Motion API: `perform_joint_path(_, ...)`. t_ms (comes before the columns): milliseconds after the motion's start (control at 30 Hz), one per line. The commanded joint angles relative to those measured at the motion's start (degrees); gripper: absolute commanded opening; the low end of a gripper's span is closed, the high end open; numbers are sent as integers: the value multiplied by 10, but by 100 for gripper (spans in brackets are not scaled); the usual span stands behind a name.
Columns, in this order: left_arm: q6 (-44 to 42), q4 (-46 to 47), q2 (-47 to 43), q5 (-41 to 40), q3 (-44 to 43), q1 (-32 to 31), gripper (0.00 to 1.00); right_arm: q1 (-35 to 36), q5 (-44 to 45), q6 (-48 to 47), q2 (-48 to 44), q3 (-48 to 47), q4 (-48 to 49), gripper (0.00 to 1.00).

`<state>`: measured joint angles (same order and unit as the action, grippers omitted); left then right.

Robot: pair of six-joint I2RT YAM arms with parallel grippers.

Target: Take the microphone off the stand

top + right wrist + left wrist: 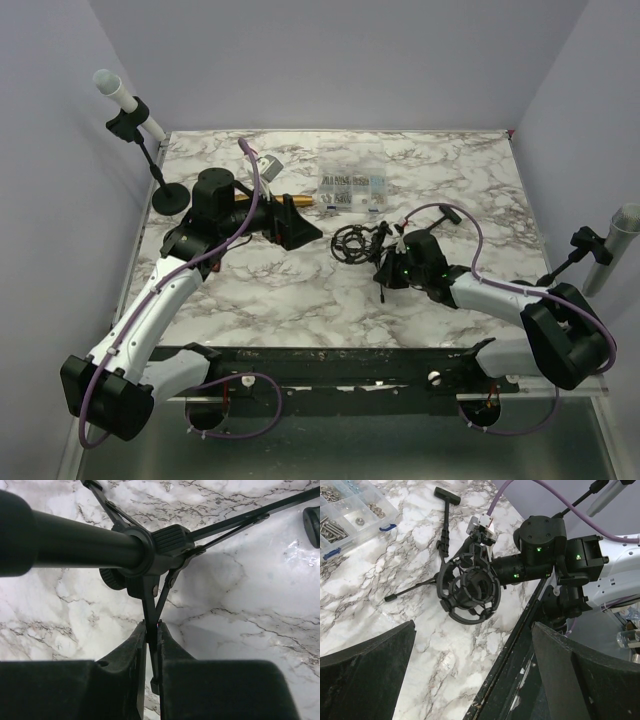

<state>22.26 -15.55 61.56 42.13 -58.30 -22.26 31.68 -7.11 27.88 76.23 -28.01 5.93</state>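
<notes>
The black tripod stand (372, 243) lies on the marble table, and its round shock mount (349, 243) looks empty. In the left wrist view the mount (470, 591) is an open ring with nothing in it. A gold and black microphone (292, 203) lies on the table beside my left gripper (298, 232). That gripper (472, 630) is wide open and empty, a short way from the mount. My right gripper (386, 270) is shut on one thin stand leg (151, 611), which passes between its tips (152, 627). The stand's tube (80, 542) crosses just above.
A clear box of screws (352, 188) sits at the back centre and shows in the left wrist view (345, 515). A white microphone on a round-base stand (128, 104) is at the far left. A grey one (618, 240) is clamped at the right edge.
</notes>
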Motion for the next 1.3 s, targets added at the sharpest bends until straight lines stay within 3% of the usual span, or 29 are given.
perform_joint_path(0, -10, 4, -14, 3, 3, -5, 98, 1, 11, 2, 3, -12, 7, 1)
perform_joint_path(400, -9, 4, -8, 3, 3, -6, 98, 4, -1, -23, -66, 4, 51, 1)
perform_joint_path(633, -10, 3, -10, 4, 3, -6, 98, 4, 36, -6, -117, 25, 96, 1)
perform_joint_path(900, -10, 3, -11, 4, 2, -7, 98, 4, 40, 5, -87, 31, 112, 1)
perform_joint_path(1267, -9, 3, -9, 5, 2, -7, 98, 4, 2, 90, -26, 42, 35, 1)
